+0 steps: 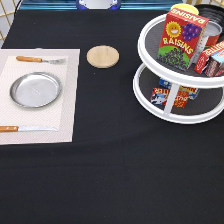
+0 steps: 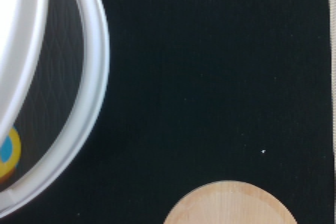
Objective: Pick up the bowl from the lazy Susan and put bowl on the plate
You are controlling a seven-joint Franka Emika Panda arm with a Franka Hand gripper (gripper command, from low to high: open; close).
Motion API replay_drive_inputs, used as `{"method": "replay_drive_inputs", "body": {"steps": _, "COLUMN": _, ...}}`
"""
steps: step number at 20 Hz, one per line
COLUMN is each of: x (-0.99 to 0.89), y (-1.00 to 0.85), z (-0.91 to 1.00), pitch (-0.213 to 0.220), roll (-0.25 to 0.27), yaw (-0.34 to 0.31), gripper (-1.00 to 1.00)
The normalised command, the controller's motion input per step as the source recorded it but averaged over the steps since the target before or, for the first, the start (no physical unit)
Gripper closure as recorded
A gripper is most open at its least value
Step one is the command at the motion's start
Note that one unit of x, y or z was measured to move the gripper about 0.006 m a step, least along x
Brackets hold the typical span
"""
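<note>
The white two-tier lazy Susan [image 1: 150, 100] stands at the exterior view's right. Its white rim [image 2: 86, 100] also shows in the wrist view. A dark glossy curved edge [image 1: 212, 11] shows on the upper tier behind the raisins box; it looks like the black bowl, mostly hidden. The silver metal plate [image 1: 36, 90] lies empty on a pale placemat [image 1: 67, 100] at the exterior view's left. The gripper does not show in the exterior view.
A raisins box [image 1: 182, 37], a red can and a red carton [image 1: 212, 57] crowd the upper tier; small cartons [image 1: 172, 95] sit on the lower tier. A round wooden coaster [image 1: 102, 56] [image 2: 225, 205] lies between turntable and placemat. A fork [image 1: 40, 60] and a knife [image 1: 25, 128] flank the plate.
</note>
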Motion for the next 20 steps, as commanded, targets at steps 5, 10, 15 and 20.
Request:
{"method": "replay_drive_inputs", "body": {"steps": 5, "x": 0.01, "y": 0.00, "z": 0.00, "pitch": 0.000, "roll": 0.000, "yaw": 0.000, "gripper": -1.00}}
{"method": "replay_drive_inputs", "body": {"steps": 10, "x": 0.14, "y": 0.35, "z": 0.13, "pitch": 0.023, "roll": 0.002, "yaw": -0.003, "gripper": -1.00}}
{"method": "replay_drive_inputs", "body": {"steps": 15, "x": 0.47, "y": 0.63, "z": 0.22, "pitch": 0.082, "roll": -0.011, "yaw": 0.000, "gripper": -1.00}}
{"method": "replay_drive_inputs", "body": {"steps": 20, "x": 0.46, "y": 0.50, "z": 0.30, "pitch": 0.099, "roll": 0.045, "yaw": 0.000, "gripper": -1.00}}
